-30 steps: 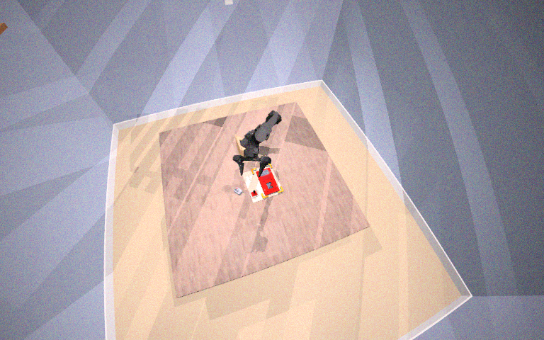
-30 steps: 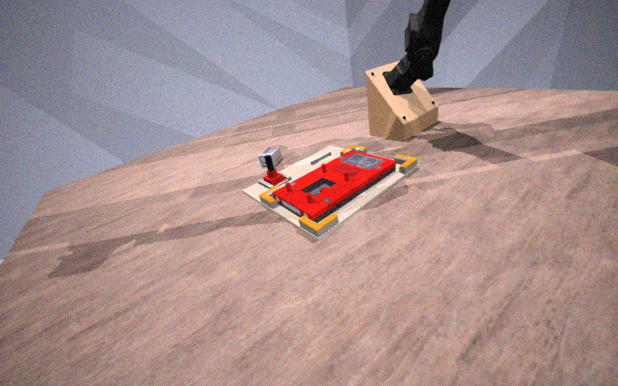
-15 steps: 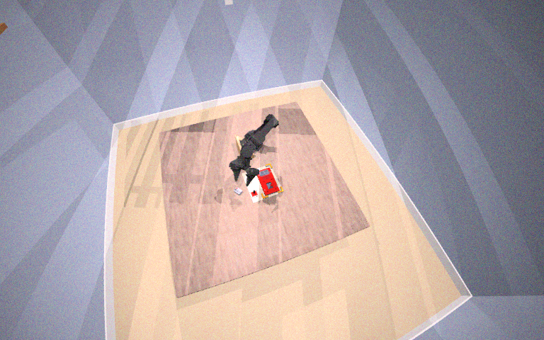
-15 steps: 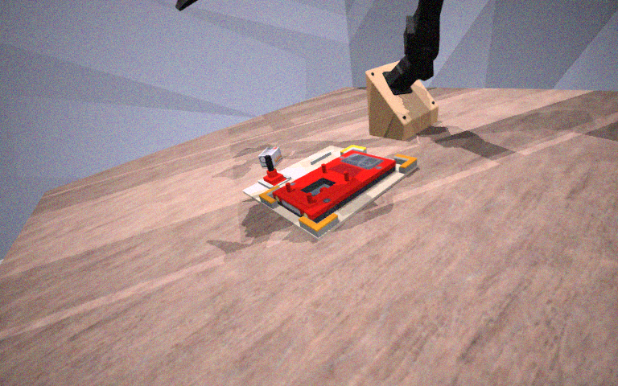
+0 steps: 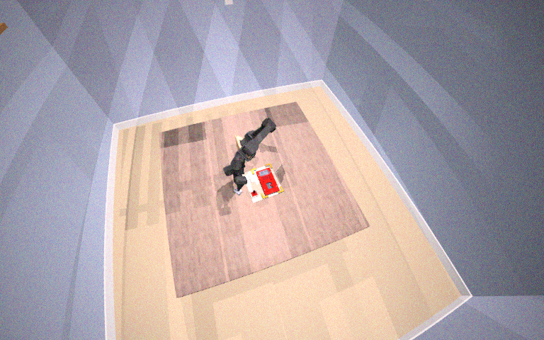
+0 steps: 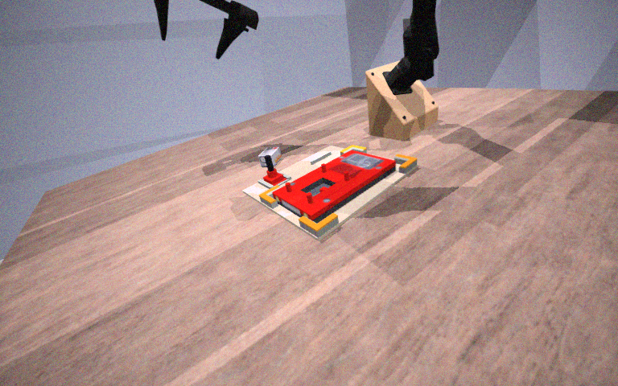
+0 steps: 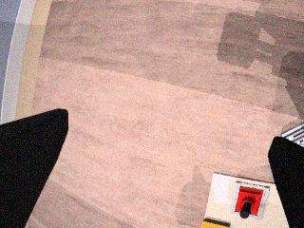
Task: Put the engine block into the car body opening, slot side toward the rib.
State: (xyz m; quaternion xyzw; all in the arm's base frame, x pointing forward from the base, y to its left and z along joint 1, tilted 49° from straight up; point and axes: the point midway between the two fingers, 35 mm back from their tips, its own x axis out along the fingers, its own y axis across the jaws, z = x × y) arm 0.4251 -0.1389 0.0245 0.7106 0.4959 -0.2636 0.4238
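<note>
The silver-grey engine block (image 5: pixel 237 192) (image 6: pixel 269 156) lies on the table beside the cream board, behind the red piece with the black lever in the exterior view. It shows partly at the right edge of the wrist view (image 7: pixel 296 132), beyond one finger. The red car body (image 5: pixel 262 183) (image 6: pixel 367 174) lies flat on the board between yellow corner brackets. Its dark rectangular opening (image 6: pixel 314 186) holds no block; a small red part shows inside. My gripper (image 6: pixel 191 48) (image 7: pixel 174 134) is wide open and empty, high above the table. The block's slot side cannot be told.
The cream board (image 5: pixel 251 182) (image 6: pixel 298 170) carries a red piece with a black lever (image 5: pixel 253 193) (image 6: pixel 273 176) (image 7: pixel 250 198) near the block. Several red pegs stand up from the car body. The wooden arm base (image 6: pixel 379 113) stands behind the board.
</note>
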